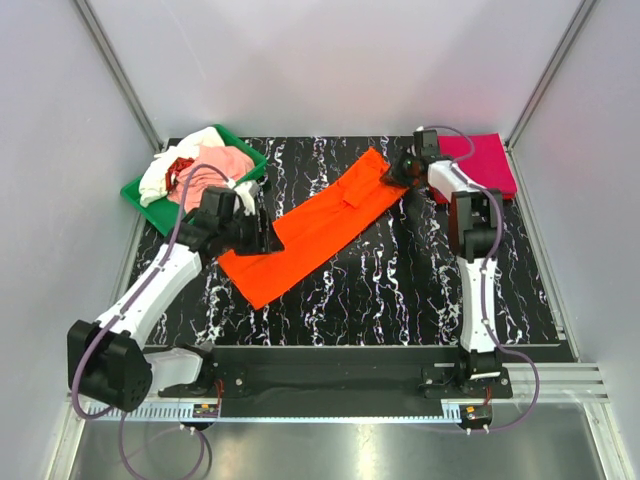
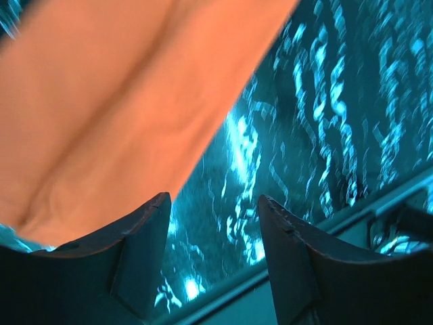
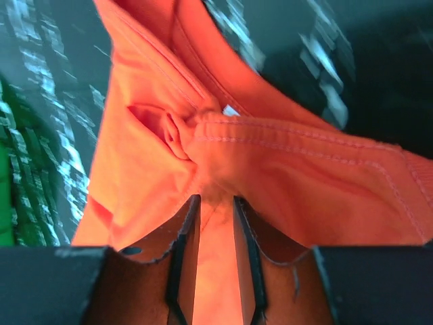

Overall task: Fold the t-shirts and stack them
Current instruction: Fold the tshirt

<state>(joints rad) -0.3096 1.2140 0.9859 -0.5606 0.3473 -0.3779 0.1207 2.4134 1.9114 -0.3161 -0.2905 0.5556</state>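
Top view: orange t-shirt [image 1: 325, 225] lies diagonal mid-frame on counter [image 1: 420, 290]. R wrist only: right end effector [image 3: 215, 203] part open at its bunched edge. L wrist: left end effector [image 2: 213, 203] released, jaws apart over counter, shirt upper left.

orange t-shirt [image 1: 325, 225]; magenta t-shirt [image 1: 480, 160]; green tray [image 1: 140, 195], pile [image 1: 205, 170] pink, white, maybe red; table [image 1: 400, 290] black, white-veined

Bright, even overhead light; blurred, teal-tinted wrist views.
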